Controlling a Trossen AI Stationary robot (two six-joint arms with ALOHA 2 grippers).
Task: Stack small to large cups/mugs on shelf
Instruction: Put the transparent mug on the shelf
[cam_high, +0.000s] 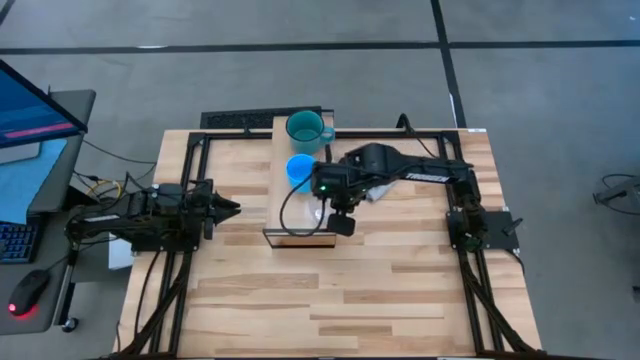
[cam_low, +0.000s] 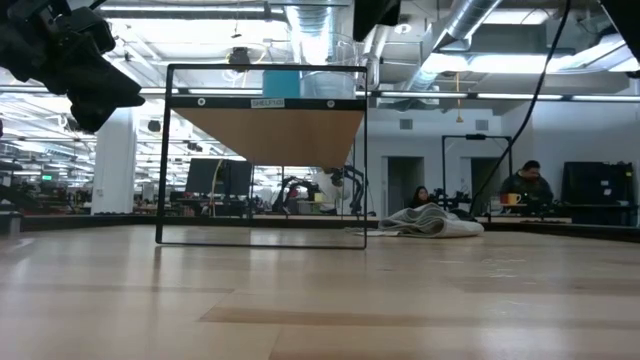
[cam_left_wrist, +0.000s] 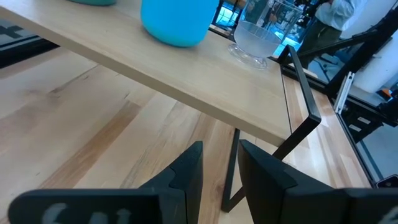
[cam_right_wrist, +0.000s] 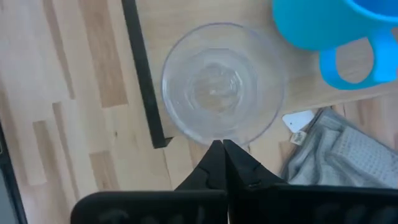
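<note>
A light wood shelf (cam_high: 296, 228) stands on black frame legs at the table's middle. On its top, from far to near, stand a teal mug (cam_high: 305, 127), a blue mug (cam_high: 299, 168) and a clear glass cup (cam_right_wrist: 221, 87), all upright on their bases. My right gripper (cam_right_wrist: 222, 149) is shut and points down over the glass cup's rim, on the side toward the grey cloth. My left gripper (cam_left_wrist: 217, 165) waits left of the shelf with a narrow gap between its fingers, which hold nothing. My right gripper has its shut fingertips (cam_right_wrist: 214, 152) at the glass cup's rim (cam_right_wrist: 217, 142), coming from above. I cannot tell whether they touch the rim. The cup stands upright on the shelf top.
A grey cloth (cam_high: 375, 190) with a white tag (cam_right_wrist: 301, 121) lies on the table right of the shelf. The shelf's black frame (cam_right_wrist: 143, 81) runs beside the cup. A monitor, keyboard and mouse (cam_high: 28, 290) sit off the table's left edge. People sit in the room behind (cam_low: 525, 185).
</note>
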